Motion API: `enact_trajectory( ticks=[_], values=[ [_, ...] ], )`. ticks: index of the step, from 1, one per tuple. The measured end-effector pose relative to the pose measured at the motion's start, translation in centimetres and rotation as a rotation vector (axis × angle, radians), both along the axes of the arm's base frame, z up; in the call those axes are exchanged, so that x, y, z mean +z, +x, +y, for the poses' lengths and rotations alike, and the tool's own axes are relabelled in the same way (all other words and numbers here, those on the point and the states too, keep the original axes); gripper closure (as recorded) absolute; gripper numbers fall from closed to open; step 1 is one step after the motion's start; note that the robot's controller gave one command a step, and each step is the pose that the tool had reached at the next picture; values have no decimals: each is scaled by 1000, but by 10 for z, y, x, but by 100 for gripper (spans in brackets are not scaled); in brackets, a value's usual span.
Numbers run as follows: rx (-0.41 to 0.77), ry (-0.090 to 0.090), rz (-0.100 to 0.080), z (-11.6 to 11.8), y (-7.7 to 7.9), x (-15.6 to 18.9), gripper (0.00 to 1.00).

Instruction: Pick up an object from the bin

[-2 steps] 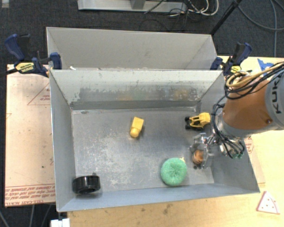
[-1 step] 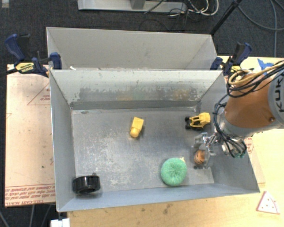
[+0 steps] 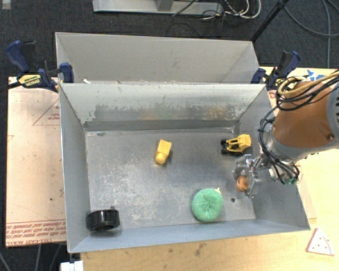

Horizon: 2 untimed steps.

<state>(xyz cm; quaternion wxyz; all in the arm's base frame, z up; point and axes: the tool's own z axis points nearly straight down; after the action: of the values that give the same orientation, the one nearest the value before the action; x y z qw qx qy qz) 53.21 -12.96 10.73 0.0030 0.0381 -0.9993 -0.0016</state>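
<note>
The gripper (image 3: 247,175) sits low at the right of the bin (image 3: 73,168), on a small orange-brown thing (image 3: 242,182) lying between a yellow-and-black toy digger (image 3: 237,144) above and a green ball (image 3: 207,204) to the lower left. I cannot tell whether it is spread or clamped. So close to the sloping right wall, it may scrape metal, or catch the thing by an edge and drop it.

Orange cover (image 3: 305,126), looped cables (image 3: 287,85), metal pincer (image 3: 244,180)
</note>
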Motion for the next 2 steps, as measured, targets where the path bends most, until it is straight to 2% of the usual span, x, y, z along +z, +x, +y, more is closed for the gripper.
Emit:
enact_trajectory(
  ticks=[1,2],
  values=[
    [0,-3,-10,0,2,19,100],
    [1,-3,-9,0,2,30,100]
  ],
)
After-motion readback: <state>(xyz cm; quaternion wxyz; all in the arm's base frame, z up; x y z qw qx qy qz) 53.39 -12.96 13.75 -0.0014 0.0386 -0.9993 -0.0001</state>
